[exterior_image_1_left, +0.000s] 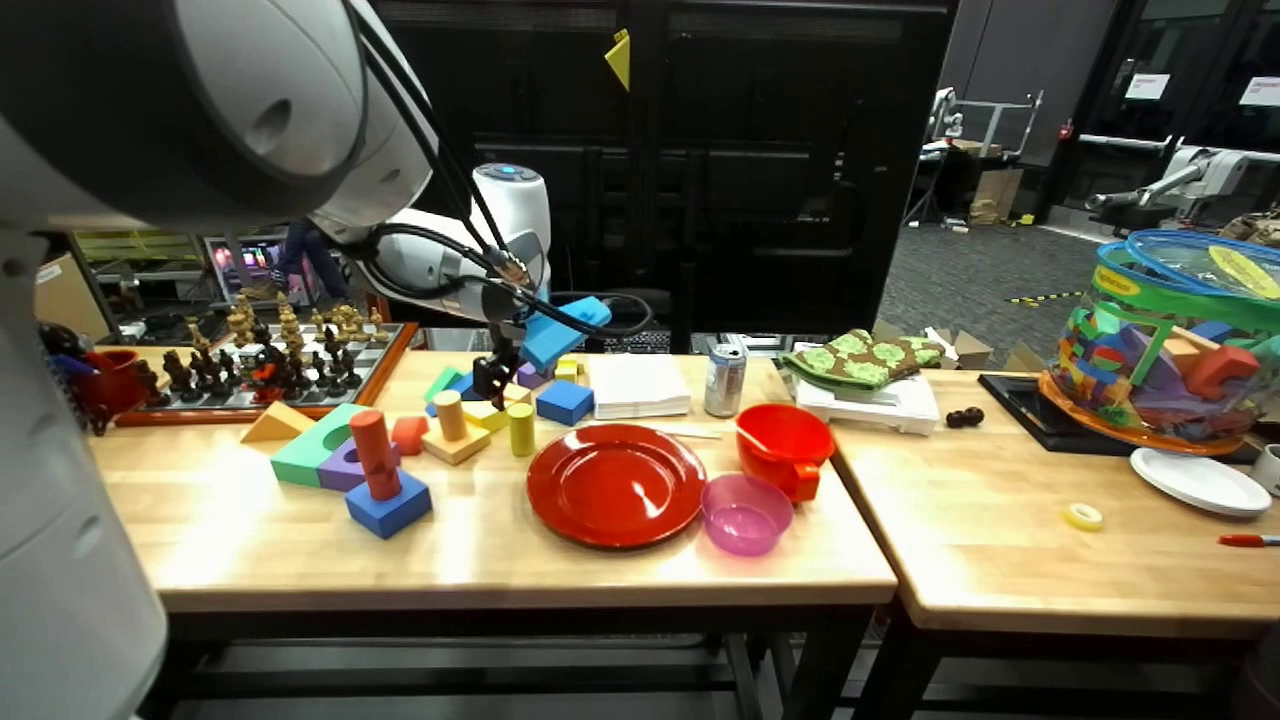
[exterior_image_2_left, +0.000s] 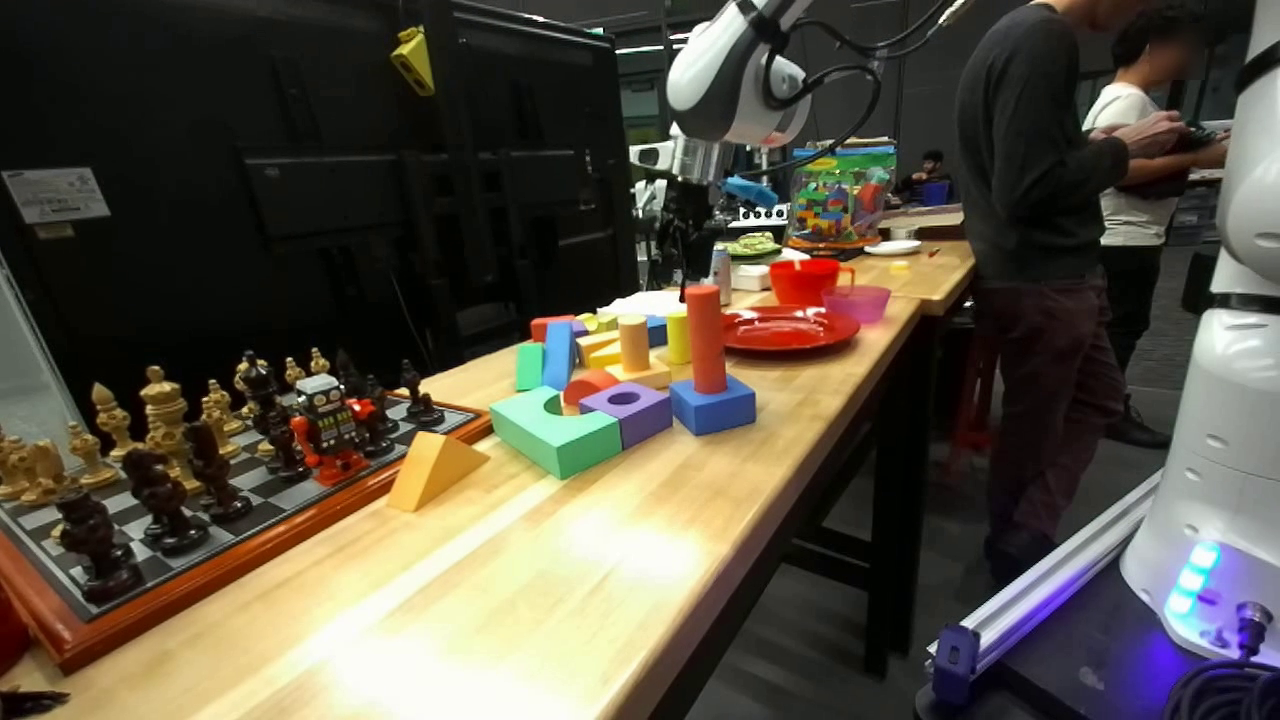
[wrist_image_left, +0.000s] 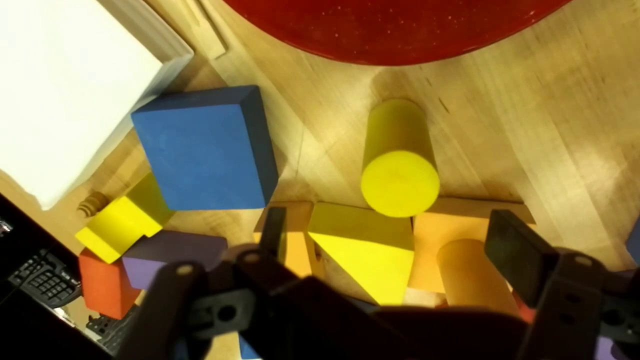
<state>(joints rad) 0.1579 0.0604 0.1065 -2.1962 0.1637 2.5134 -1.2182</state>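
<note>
My gripper (wrist_image_left: 396, 242) is open and empty, its two dark fingers wide apart above the blocks. It also shows in both exterior views (exterior_image_1_left: 495, 385) (exterior_image_2_left: 690, 240), pointing down over the table. Below the fingers in the wrist view lie a yellow triangular block (wrist_image_left: 372, 250) and an orange square block (wrist_image_left: 430, 230) with an orange cylinder (wrist_image_left: 472, 275) standing on it. A yellow cylinder (wrist_image_left: 400, 183) stands upright just beyond, also seen in both exterior views (exterior_image_1_left: 521, 430) (exterior_image_2_left: 679, 338). A blue block (wrist_image_left: 200, 155) lies to its left. The gripper body hides some blocks.
A red plate (exterior_image_1_left: 616, 485), red cup (exterior_image_1_left: 780, 440), pink bowl (exterior_image_1_left: 745, 515), can (exterior_image_1_left: 725, 380) and white stack (exterior_image_1_left: 640, 385) share the table. A red cylinder (exterior_image_2_left: 705, 340) stands on a blue block (exterior_image_2_left: 713, 405). A chessboard (exterior_image_2_left: 270, 520) with pieces lies at one end.
</note>
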